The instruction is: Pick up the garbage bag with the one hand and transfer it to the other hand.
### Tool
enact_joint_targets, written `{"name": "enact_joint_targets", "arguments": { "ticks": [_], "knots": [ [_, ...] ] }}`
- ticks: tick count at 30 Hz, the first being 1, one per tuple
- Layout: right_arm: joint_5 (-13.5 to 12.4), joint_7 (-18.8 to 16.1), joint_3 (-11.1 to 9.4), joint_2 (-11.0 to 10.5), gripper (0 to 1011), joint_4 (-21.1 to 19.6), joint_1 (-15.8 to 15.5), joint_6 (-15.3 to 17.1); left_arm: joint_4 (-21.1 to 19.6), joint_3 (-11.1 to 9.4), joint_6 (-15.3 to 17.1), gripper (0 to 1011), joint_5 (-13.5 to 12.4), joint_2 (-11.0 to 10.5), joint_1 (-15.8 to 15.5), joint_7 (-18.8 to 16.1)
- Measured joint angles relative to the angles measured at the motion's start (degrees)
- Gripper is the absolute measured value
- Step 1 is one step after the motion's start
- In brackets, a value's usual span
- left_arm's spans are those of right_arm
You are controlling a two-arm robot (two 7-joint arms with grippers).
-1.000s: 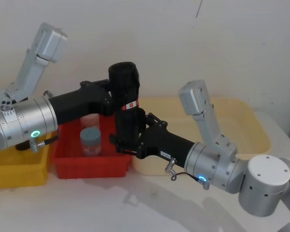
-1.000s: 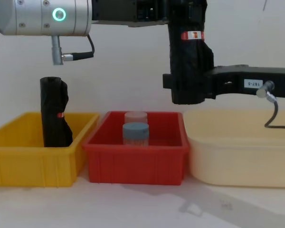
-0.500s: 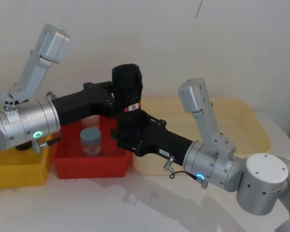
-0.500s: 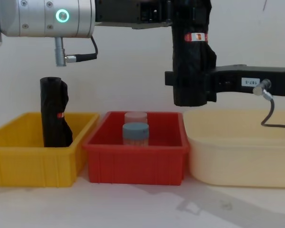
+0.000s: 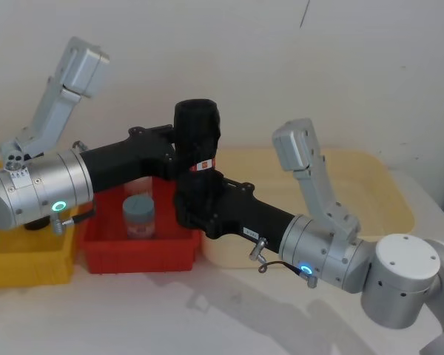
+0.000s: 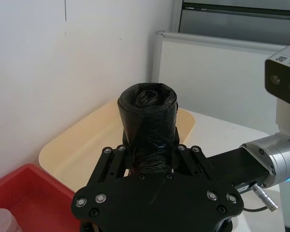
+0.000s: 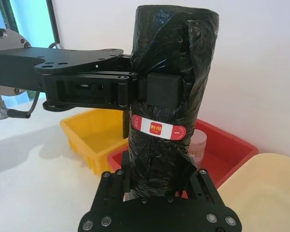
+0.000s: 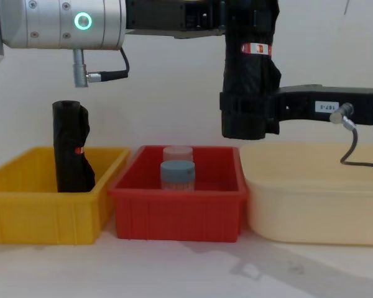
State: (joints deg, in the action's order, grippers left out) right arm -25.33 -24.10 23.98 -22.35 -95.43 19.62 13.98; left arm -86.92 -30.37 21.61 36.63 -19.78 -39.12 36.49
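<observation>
Far left, yellow plastic bin [image 8: 25, 192]: holds one spare black plastic roll [image 8: 71, 149] with a small orange-red mark, standing upright inside.
Upper left, left gripper [image 7: 159, 92] on the silver arm with the green ring light: clamped on the upper part of the roll, just above the red-and-white label band [image 7: 160, 128].
Centre, garbage bag [image 8: 248, 68], a black crinkly plastic roll: upright in the air, above where the red bin and the cream tray meet, held at both ends.
Below centre, red plastic bin [image 8: 174, 217]: blue-grey-lidded jar [image 8: 176, 175] in front, pale-lidded jar [image 8: 177, 151] behind, both well below the bag.
Right of centre, right gripper [image 8: 248, 115] with the white sticker: closed on the lower half, below the band.
Far right, cream plastic tray [image 8: 311, 205]: set on the white worktop [image 8: 186, 267].
Handling: probably light; soft film likely to dent and slip under a squeeze, though firm enough as a roll.
Hold: best across the body either side of the band, not at the loose ends.
Count: two black rolls, two jars, three containers, two grippers.
</observation>
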Motion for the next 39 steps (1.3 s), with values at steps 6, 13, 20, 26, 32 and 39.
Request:
{"name": "enact_joint_targets", "arguments": {
  "ticks": [6, 13, 20, 26, 32, 39],
  "knots": [
    [-0.06, 0.03, 0.05, 0.03, 516, 0.01, 0.03, 0.02, 0.01, -0.05, 0.02, 473, 0.05, 0.06, -0.02, 0.05],
    [-0.29, 1.0, -0.16, 0.34, 514, 0.06, 0.01, -0.01, 0.02, -0.09, 0.03, 685, 0.05, 0.07, -0.03, 0.05],
    [-0.65, 2.92, -0.84, 1.07, 514, 0.67, 0.4, 0.34, -0.23, 0.11, 0.15, 905, 0.15, -0.16, 0.18, -0.62],
    [-1.14, 4.31, -1.54, 1.52, 514, 2.16, 1.67, 1.15, -1.46, 1.32, 0.54, 1001, 0.22, -1.07, 1.2, -2.98],
    [-1.42, 5.12, -1.88, 1.71, 514, 3.54, 2.85, 1.68, -2.91, 2.76, 0.58, 1001, 0.2, -2.18, 2.39, -5.5],
    [-1.46, 6.11, -2.23, 1.78, 514, 5.4, 4.33, 2.32, -5.11, 5.61, 0.24, 1001, 0.34, -4.02, 4.64, -8.99]
  ]
}}
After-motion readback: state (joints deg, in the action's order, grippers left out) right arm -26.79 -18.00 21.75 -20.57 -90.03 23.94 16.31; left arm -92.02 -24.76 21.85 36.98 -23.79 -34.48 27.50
